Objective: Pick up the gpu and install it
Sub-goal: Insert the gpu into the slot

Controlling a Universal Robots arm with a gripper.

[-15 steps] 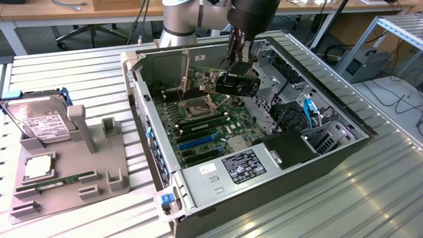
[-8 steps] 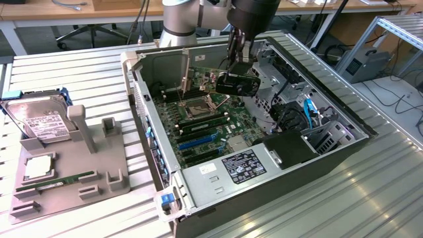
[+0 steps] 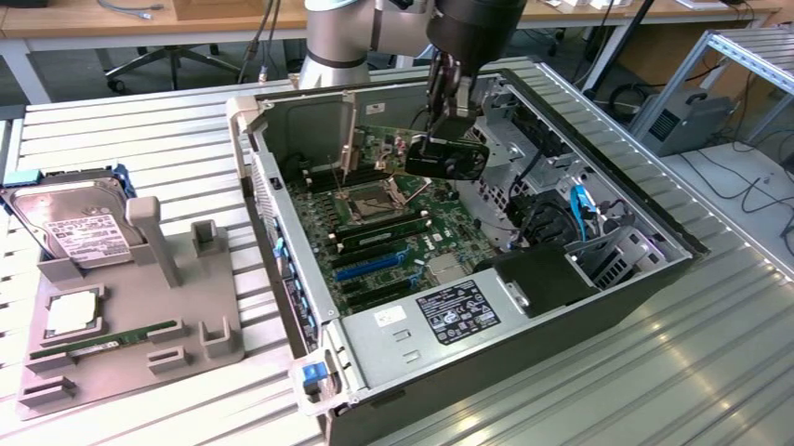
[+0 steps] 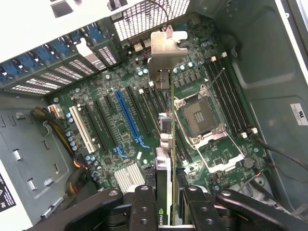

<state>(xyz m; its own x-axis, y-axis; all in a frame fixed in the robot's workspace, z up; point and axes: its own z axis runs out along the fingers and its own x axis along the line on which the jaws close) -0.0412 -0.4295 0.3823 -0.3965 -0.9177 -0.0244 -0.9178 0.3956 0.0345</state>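
My gripper (image 3: pixel 449 119) is shut on the gpu (image 3: pixel 429 156), a green card with a dark cooler and a silver end bracket (image 3: pixel 345 153). I hold it inside the open computer case (image 3: pixel 410 367), hanging above the motherboard (image 3: pixel 385 232) near the CPU socket (image 3: pixel 372 197). In the wrist view the gpu (image 4: pixel 165 161) appears edge-on between my two black fingers (image 4: pixel 144 204), with my gripper (image 4: pixel 167 192) clamped on the card's edge. Its bracket (image 4: pixel 163 55) points toward the case's rear slot covers (image 4: pixel 62 72). The card hangs apart from the blue expansion slot (image 4: pixel 127 118), between that slot and the socket (image 4: pixel 199 113).
A grey fixture (image 3: pixel 149 307) at the exterior view's left holds a silver hard drive (image 3: pixel 74 228), a narrow green memory stick (image 3: pixel 106 339) and a square chip (image 3: pixel 72 311). Cables and a drive cage (image 3: pixel 583 232) crowd the case's far side. Memory slots (image 4: pixel 226 96) run beside the socket.
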